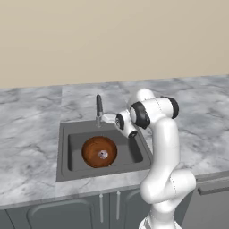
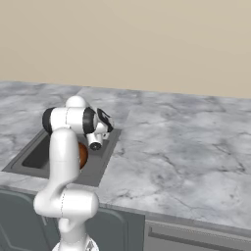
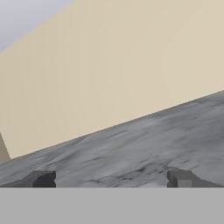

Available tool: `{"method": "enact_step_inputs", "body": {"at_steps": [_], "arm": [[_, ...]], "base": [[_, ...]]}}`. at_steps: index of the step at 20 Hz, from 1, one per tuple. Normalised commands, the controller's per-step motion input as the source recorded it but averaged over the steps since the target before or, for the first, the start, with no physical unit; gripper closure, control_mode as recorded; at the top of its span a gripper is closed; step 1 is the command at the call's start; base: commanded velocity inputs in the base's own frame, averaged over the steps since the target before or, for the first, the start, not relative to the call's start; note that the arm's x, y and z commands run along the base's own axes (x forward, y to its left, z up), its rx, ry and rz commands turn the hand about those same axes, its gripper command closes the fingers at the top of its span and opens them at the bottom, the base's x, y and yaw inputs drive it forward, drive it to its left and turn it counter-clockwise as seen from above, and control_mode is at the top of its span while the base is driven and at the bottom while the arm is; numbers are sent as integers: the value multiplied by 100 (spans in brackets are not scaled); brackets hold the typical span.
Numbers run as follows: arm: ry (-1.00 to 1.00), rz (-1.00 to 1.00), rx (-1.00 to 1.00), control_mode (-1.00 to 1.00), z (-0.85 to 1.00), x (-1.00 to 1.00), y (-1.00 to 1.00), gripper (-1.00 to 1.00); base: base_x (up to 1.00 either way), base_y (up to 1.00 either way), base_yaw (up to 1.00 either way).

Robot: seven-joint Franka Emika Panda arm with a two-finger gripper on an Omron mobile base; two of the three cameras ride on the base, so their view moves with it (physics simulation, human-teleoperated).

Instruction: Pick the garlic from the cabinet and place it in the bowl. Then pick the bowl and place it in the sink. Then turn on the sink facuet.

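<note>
- Bowl (image 1: 99, 151), reddish-brown wood, sits inside the sink (image 1: 65, 147), roughly basin centre, a bit toward 9 o'clock in left base view.
- Garlic (image 1: 103, 154), small pale lump, lies in the bowl just off its centre, toward 4 o'clock.
- In right base view the bowl (image 2: 83, 155) shows as a brown sliver behind the white arm link; sink (image 2: 37, 156) at 9 o'clock of that view.
- Sink faucet (image 1: 99, 108): slim dark spout, upright at the back rim of the basin, 12 o'clock from the bowl.
- Small pale part (image 1: 109, 118) at the faucet base is the robot's own white hand; the arm's wrist is just beside it. Can't tell if touching the faucet.
- Gripper (image 3: 112, 179): both dark fingertips in hand view, one at 7 o'clock (image 3: 43, 179), one at 5 o'clock (image 3: 180, 178), spread wide, nothing between them. Hand is open & empty.
- Hand view looks over grey-veined marble counter (image 3: 144, 144) toward the beige wall (image 3: 109, 74); horizon tilted, rising toward 3 o'clock.
- Arm bent over the sink's 3 o'clock edge in left base view; elbow high, wrist w/ dark joint low near the back rim.
- Counter (image 1: 31, 134) wraps the sink on all sides; dark grey base cabinet doors (image 1: 89, 210) w/ silver handles below, at 6 o'clock.
- No water visible at the spout.
</note>
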Motion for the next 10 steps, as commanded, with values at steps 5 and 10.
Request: {"method": "enact_step_inputs", "body": {"at_steps": [5,10], "arm": [[0,-9,13,-100,-54,0,-100,-100],[0,-7,10,-100,-57,-3,-96,-100]], "base": [[0,0,0],[0,0,0]]}}
